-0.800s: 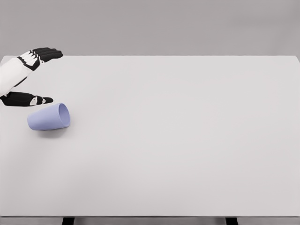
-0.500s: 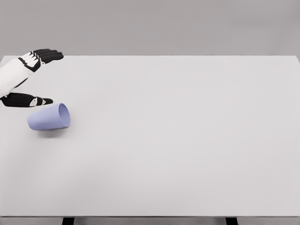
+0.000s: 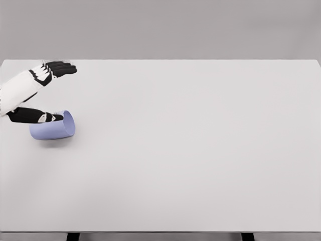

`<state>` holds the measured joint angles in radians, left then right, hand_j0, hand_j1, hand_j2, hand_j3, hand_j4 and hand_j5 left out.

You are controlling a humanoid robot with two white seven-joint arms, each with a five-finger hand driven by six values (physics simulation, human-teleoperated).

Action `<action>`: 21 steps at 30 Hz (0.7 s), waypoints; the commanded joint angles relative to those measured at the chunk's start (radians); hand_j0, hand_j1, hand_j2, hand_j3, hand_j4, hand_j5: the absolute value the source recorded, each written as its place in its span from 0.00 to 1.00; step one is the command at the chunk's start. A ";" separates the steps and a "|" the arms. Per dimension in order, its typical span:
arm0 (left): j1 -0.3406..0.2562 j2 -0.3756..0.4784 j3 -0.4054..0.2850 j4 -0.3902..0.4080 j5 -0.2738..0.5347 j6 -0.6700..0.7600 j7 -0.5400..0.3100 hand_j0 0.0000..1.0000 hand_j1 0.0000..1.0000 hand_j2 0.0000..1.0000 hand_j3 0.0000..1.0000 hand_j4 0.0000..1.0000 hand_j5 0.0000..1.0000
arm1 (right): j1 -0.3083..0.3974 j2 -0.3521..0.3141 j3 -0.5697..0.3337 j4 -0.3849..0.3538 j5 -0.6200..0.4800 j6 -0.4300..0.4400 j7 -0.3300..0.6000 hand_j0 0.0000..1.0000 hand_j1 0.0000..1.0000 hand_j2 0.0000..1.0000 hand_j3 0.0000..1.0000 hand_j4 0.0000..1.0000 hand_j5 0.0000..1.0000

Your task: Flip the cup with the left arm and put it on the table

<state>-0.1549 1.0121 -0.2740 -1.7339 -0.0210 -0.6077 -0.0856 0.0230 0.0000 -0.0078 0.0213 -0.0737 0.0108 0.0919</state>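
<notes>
Cup: pale lavender-blue, plain, no handle seen. Lying on side on table, not upright. Open mouth faces right, closed base toward table's left edge. Position: far left part of table, near left edge, about midway between far and near edges. Upper side partly hidden.

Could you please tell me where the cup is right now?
The pale blue plastic cup lies on its side near the white table's left edge, just under the left hand's thumb.
</notes>
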 commanded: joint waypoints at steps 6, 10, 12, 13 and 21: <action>0.005 0.051 -0.099 -0.067 0.225 0.187 -0.003 1.00 1.00 1.00 1.00 1.00 1.00 | 0.000 0.000 0.000 0.000 0.000 0.000 0.000 1.00 1.00 1.00 1.00 1.00 1.00; 0.008 0.049 -0.116 -0.067 0.234 0.335 -0.016 1.00 1.00 1.00 1.00 1.00 1.00 | 0.000 0.000 0.000 0.000 0.000 0.000 0.000 1.00 1.00 1.00 1.00 1.00 1.00; 0.008 0.040 -0.120 -0.067 0.234 0.427 -0.022 1.00 1.00 1.00 1.00 1.00 1.00 | 0.000 0.000 0.000 0.000 0.000 0.000 0.000 1.00 1.00 1.00 1.00 1.00 1.00; 0.008 0.036 -0.128 -0.067 0.234 0.468 -0.023 1.00 1.00 1.00 1.00 1.00 1.00 | 0.000 0.000 0.000 0.000 0.000 0.000 0.000 1.00 1.00 1.00 1.00 1.00 1.00; 0.006 0.033 -0.157 -0.067 0.236 0.588 -0.054 1.00 1.00 1.00 1.00 1.00 1.00 | 0.000 0.000 0.000 0.000 0.000 0.000 0.000 1.00 1.00 1.00 1.00 1.00 1.00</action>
<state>-0.1473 1.0448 -0.4251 -1.8005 0.2125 -0.0469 -0.1241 0.0230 0.0000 -0.0078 0.0213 -0.0737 0.0108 0.0919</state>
